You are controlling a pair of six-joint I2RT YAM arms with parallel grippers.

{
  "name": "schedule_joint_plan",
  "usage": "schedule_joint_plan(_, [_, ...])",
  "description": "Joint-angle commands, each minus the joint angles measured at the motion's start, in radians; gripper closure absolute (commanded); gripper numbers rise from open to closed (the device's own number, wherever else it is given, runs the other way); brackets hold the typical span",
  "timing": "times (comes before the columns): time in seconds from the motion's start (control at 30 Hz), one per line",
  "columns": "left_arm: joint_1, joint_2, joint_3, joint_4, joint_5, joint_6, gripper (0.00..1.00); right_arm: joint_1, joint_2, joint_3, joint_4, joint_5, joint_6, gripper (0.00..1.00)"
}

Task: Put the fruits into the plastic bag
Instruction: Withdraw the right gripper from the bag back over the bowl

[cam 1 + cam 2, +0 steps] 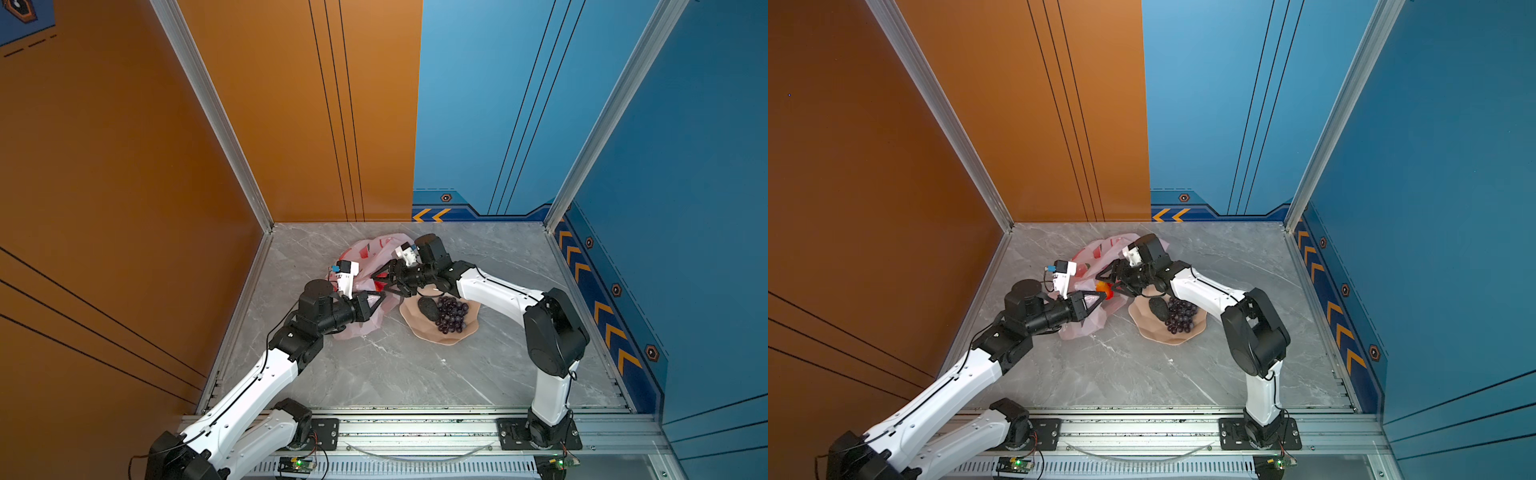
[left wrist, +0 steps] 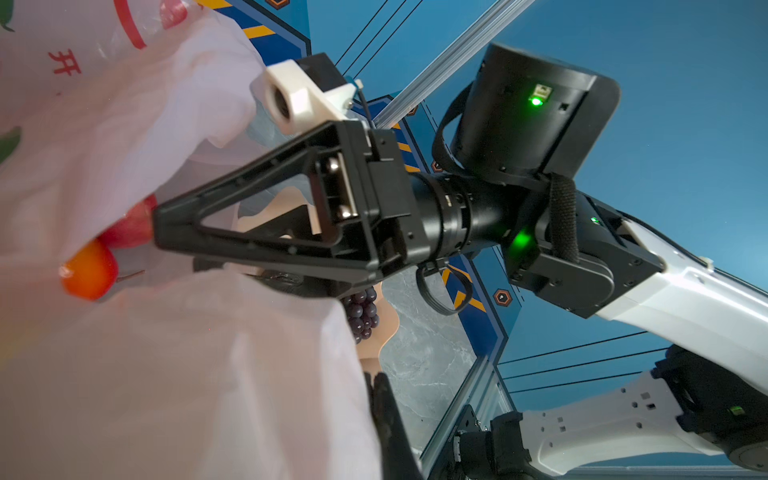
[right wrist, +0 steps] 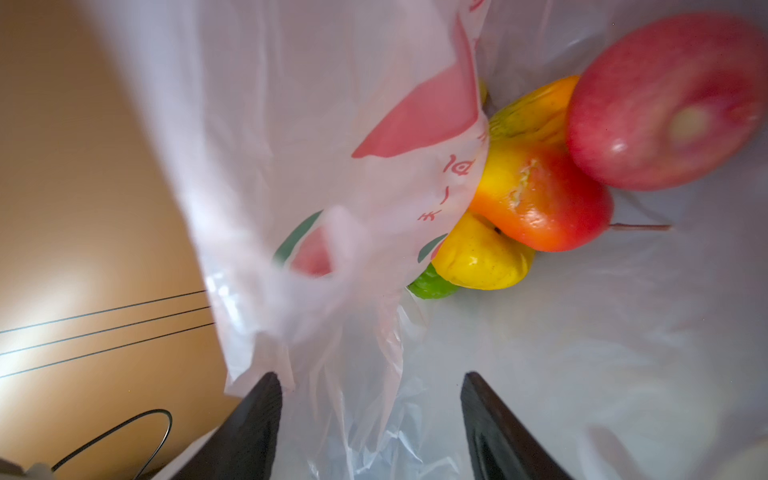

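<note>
Jaws of the right gripper [image 3: 369, 376] stand apart with nothing between them. They are pushed into the mouth of the plastic bag [image 1: 374, 248], pointing down its length, and a fold of film drapes over one finger. That pose suits dropping fruit deep inside rather than at the lip, where it could roll back out.

Ahead of them, at the bag's closed end, the fruits already bagged sit in a heap. The red apple [image 3: 669, 99] rests against an orange-red piece [image 3: 540, 195], with a yellow piece [image 3: 482, 257] and a green one [image 3: 432, 286] tucked under the printed flap.

Jaws of the left gripper [image 1: 1102, 296] are closed. The left wrist view is crowded by film, but they appear to be pinching the bag's rim. Holding the rim up and sideways keeps the limp mouth open as a tunnel for the right arm, since thin plastic would otherwise collapse flat.

Just beside the bag, on the marble surface [image 1: 395, 374], the peach bowl [image 1: 436, 337] holds the dark avocado [image 1: 428, 308] and the purple grape bunch [image 1: 453, 313]. Those two look like the remaining work, and the bowl sits close under the right arm for short trips.
</note>
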Motion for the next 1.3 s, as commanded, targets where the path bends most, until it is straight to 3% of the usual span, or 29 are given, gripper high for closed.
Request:
schedule_joint_plan(0.0, [0.011,-0.022,-0.019,0.037,-0.004,-0.019,1.00,-0.003,-0.073,-0.039,-0.090,0.051,-0.087,0.33])
schedule_joint_plan(0.2, [0.024,-0.029,-0.021,0.048,0.008,-0.031,1.00,-0.026,-0.200,-0.060,-0.338,0.143,-0.299,0.30])
schedule_joint_plan(0.37, [0.028,-0.045,-0.032,0.048,0.000,-0.035,1.00,-0.041,-0.291,-0.035,-0.638,0.364,-0.554,0.22])
schedule_joint_plan(0.53, [0.038,-0.057,-0.042,0.045,-0.004,-0.040,1.00,-0.045,-0.295,0.001,-0.803,0.543,-0.704,0.14])
schedule_joint_plan(0.87, [0.044,-0.054,-0.042,0.058,-0.001,-0.046,1.00,0.041,-0.142,0.121,-0.906,0.781,-0.916,0.11])
schedule_joint_plan(1.27, [0.053,-0.070,-0.044,0.048,-0.004,-0.047,1.00,0.075,0.061,0.231,-0.918,0.803,-0.978,0.17])
